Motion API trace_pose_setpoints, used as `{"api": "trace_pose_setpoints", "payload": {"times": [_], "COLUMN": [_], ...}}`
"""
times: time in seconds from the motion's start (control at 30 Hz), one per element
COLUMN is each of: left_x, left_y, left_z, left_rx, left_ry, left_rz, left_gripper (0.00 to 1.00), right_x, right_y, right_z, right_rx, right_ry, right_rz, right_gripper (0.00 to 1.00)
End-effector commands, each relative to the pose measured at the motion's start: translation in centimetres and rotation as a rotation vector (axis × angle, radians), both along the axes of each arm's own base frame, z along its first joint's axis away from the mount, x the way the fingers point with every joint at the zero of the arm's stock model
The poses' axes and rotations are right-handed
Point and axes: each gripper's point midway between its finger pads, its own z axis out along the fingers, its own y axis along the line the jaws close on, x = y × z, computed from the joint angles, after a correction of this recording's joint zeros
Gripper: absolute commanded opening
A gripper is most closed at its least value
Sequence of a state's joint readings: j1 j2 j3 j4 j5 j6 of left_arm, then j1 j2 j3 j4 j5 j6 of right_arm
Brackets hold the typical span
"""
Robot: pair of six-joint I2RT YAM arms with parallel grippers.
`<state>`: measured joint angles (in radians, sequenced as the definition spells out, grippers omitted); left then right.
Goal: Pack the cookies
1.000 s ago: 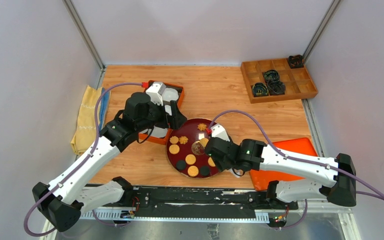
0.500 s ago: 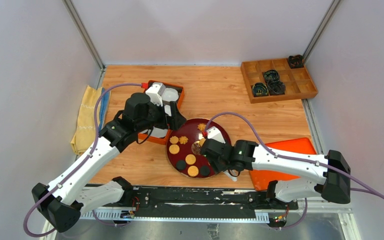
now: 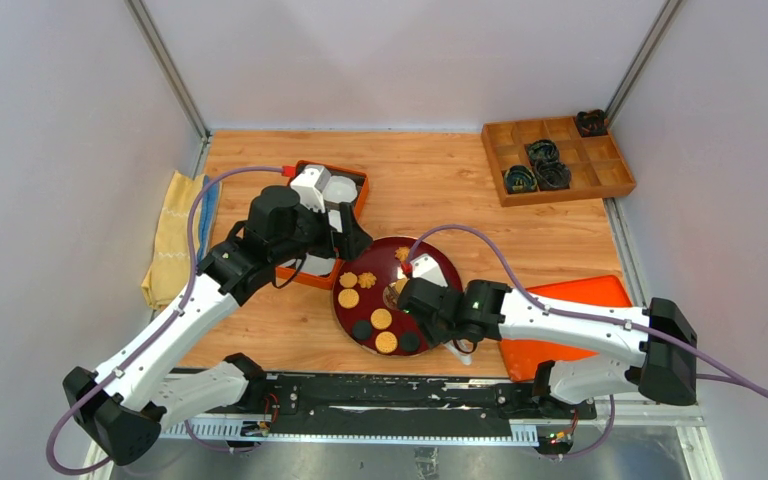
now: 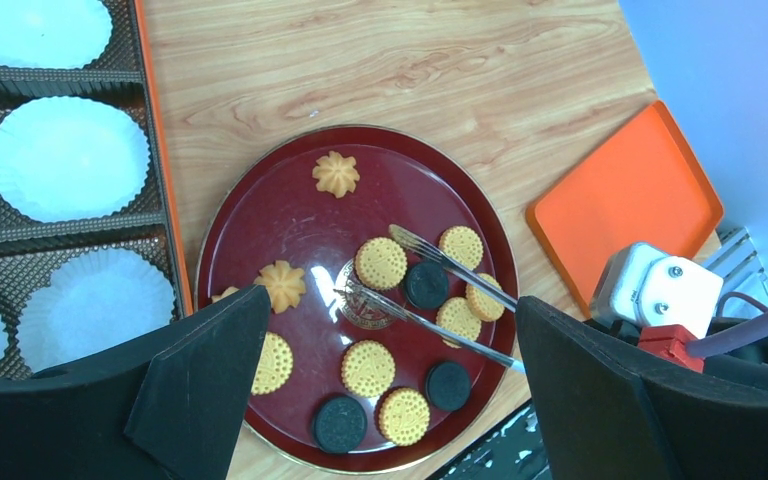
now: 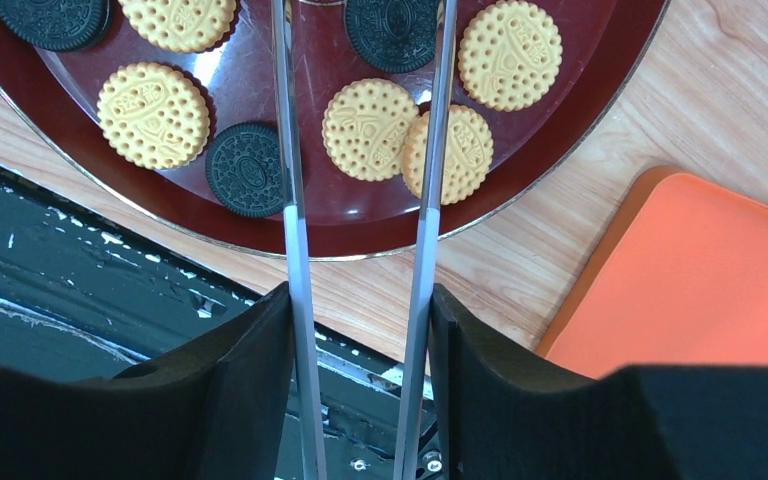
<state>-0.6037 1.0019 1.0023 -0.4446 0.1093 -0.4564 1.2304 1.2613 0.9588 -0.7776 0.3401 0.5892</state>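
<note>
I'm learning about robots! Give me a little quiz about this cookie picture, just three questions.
1. True or false: the plate is square.
2. What does the right gripper hold? A) a spoon B) tongs C) a brush
3. How many black cookies lie on the plate?

Key: 1 false, it is round. 2 B. 3 three.
</note>
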Motion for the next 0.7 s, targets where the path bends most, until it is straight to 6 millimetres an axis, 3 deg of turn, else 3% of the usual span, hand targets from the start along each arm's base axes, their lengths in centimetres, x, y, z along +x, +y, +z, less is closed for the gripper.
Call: {"api": "trace_pose_setpoints", "payload": {"times": [0.0,0.17,0.4,0.53,0.67], "left_x": [-0.5,-0.5,-0.5,0.0,0.7], "left_y": [0.1,0.1,0.7,2.0,3.7], "left_z": [0.9,0.9,1.8,2.4,3.2], "left_rx": [-0.017,-0.015,-0.017,0.011,0.056], "left_ry": [-0.022,-0.019,-0.033,-0.042,-0.063], "left_rz": [-0.011,-0.010,0.018,0.093,0.183], "left_gripper": [1.00,1.00,1.00,1.00,1.00], "right_x": [0.1,-0.1,0.8,1.9,3.0], "right_y": [0.0,0.1,2.1,3.6,5.1], "right_z": [0.3,0.1,1.8,3.3,4.5], "right_rx": [0.006,0.009,0.033,0.041,0.046], "right_ry": [0.016,0.034,-0.002,-0.041,-0.076], "right_rz": [-0.060,-0.065,-0.011,0.022,0.045], "right_gripper": [0.49,0.47,0.25,0.08,0.01]}}
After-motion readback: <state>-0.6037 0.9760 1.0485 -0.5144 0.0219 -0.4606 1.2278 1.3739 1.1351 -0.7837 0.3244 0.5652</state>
